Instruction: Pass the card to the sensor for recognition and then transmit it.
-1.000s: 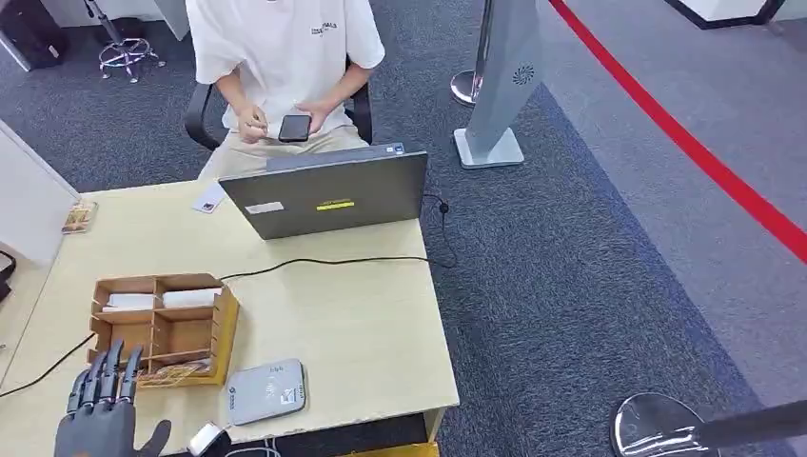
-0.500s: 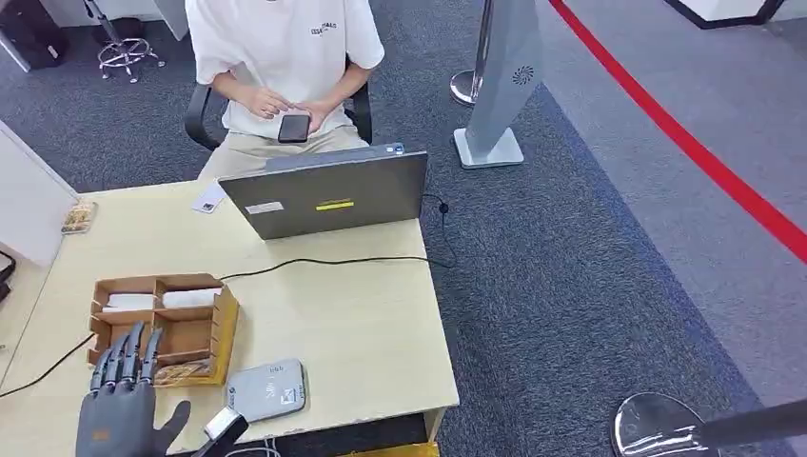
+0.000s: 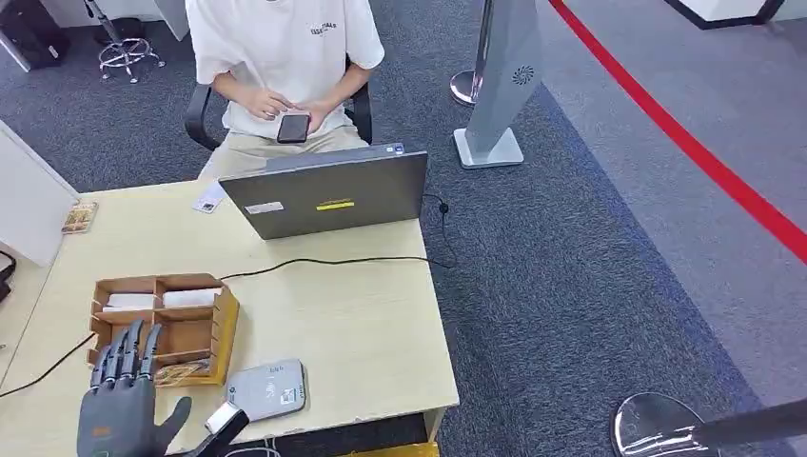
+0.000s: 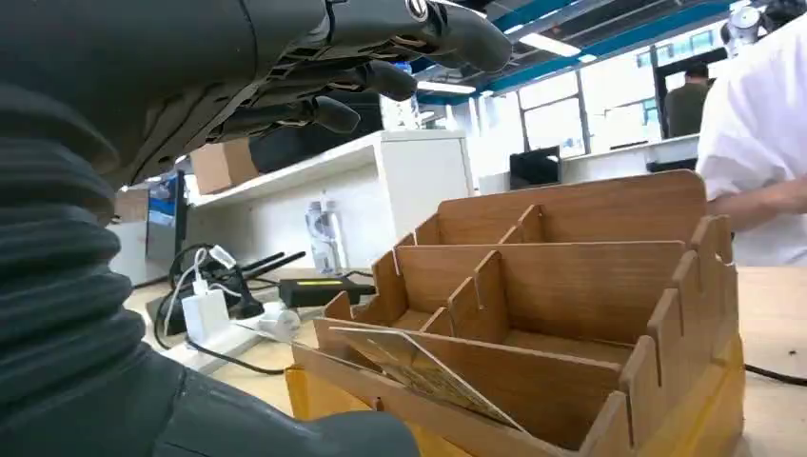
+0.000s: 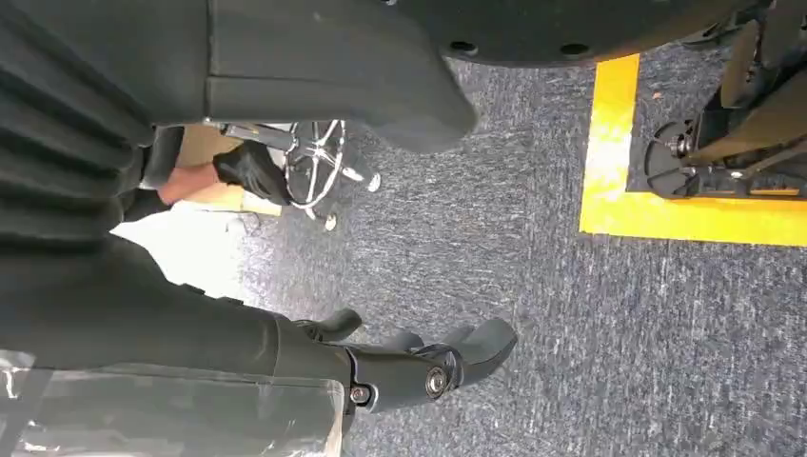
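Observation:
My left hand (image 3: 122, 405) hovers at the table's near left corner, fingers spread and holding nothing, just in front of the wooden organizer (image 3: 211, 333). A patterned card (image 3: 177, 372) lies tilted in the organizer's front slot, close to my fingertips. In the left wrist view the hand (image 4: 314, 86) hangs above and short of the card (image 4: 428, 373) and the organizer (image 4: 571, 276). The grey flat sensor (image 3: 266, 390) lies on the table to the right of the organizer. My right hand (image 5: 419, 360) hangs over the carpet, fingers loosely apart, empty.
A person (image 3: 285, 48) sits behind the table with a phone (image 3: 293, 127). An open laptop (image 3: 328, 195) stands at the far edge, and a black cable (image 3: 324, 260) crosses the table. A small white card (image 3: 207, 201) lies left of the laptop. A stanchion base (image 3: 657, 426) stands at the right.
My left hand has moved up and to the right, closer to the organizer's front slot, then stopped. The person's hand has shifted onto the phone.

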Available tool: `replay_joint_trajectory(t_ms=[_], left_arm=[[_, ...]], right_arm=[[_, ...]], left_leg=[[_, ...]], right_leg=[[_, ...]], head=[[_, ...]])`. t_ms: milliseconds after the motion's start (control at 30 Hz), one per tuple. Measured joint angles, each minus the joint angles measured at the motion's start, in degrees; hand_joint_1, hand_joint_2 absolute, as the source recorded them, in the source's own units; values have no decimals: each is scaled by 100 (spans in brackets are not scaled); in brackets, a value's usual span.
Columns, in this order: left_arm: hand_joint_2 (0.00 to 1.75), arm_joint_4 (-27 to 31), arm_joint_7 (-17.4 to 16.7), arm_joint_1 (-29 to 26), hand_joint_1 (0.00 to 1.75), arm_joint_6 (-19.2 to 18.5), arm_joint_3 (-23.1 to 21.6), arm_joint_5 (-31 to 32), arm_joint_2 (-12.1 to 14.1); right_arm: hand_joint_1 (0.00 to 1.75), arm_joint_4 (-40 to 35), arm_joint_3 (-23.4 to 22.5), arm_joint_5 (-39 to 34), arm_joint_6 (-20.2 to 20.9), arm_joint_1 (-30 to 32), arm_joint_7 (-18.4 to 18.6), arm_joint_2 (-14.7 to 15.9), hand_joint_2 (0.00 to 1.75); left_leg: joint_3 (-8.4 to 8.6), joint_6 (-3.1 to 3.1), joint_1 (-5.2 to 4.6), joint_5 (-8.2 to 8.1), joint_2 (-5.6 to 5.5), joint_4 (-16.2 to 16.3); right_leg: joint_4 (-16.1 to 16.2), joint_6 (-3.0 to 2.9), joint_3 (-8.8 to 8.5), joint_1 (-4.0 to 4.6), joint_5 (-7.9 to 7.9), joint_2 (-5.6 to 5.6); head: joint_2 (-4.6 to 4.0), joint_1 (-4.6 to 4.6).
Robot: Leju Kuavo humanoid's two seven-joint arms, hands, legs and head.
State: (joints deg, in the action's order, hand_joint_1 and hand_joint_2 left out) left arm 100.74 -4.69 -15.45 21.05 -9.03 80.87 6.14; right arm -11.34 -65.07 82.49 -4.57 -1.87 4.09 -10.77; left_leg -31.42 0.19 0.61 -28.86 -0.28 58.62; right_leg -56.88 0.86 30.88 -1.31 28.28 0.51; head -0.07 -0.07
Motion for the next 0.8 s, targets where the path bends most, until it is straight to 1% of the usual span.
replay_joint_trajectory(t_ms=[167, 533, 800], left_arm=[[175, -131, -73, 143, 0, -2, 26, 4, 7], [175, -527, -11, 376, 0, 44, 463, 94, -2], [175, -702, -9, 446, 0, 46, 536, 109, -4]], right_arm=[[0, 0, 9, 13, 2, 0, 68, 2, 175], [0, 0, 22, 103, -4, -1, 129, 2, 175], [0, 0, 26, 109, -7, -2, 136, 2, 175]], left_leg=[[0, 0, 0, 0, 0, 0], [-1, 0, 1, 0, 0, 0], [-1, 0, 0, 0, 0, 0]], right_leg=[[0, 0, -1, 0, 0, 0], [0, 0, -1, 0, 0, 0], [0, 0, -1, 0, 0, 0]], head=[[0, 0], [0, 2], [0, 0]])
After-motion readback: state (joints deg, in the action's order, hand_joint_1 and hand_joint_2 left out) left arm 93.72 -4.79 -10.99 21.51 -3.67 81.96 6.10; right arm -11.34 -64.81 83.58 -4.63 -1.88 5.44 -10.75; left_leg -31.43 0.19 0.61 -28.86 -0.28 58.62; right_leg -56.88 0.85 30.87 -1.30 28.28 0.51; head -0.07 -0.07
